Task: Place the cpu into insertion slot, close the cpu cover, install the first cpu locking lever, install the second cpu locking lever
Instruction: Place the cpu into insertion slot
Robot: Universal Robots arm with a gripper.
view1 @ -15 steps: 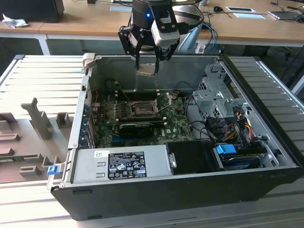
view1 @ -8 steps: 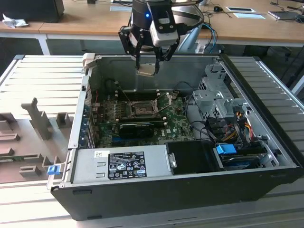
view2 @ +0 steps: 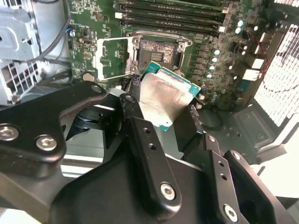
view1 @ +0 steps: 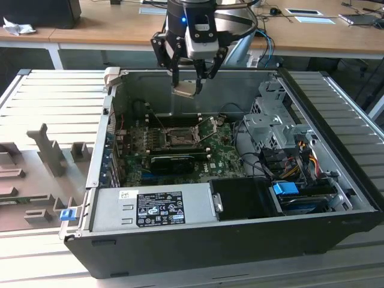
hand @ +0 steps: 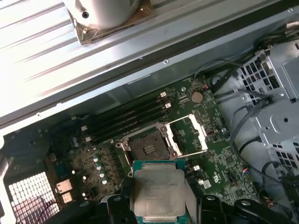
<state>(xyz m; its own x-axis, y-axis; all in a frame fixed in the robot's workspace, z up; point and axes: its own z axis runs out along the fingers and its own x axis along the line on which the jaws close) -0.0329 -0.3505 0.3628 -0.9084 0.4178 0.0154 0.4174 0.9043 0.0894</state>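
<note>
So the cpu (view2: 166, 100) is pinched by two opposite edges between the jaws, which are closed down on it, metal top facing the wrist cameras. My guess is that this keeps the contact side untouched. It hangs up around the rim of the open computer case (view1: 240, 246), well above the insertion slot (hand: 145, 148), which sits bare. The cpu cover (hand: 189, 135) is flipped open beside the slot, so nothing blocks it. Can't tell if the chip's lined up.
</note>
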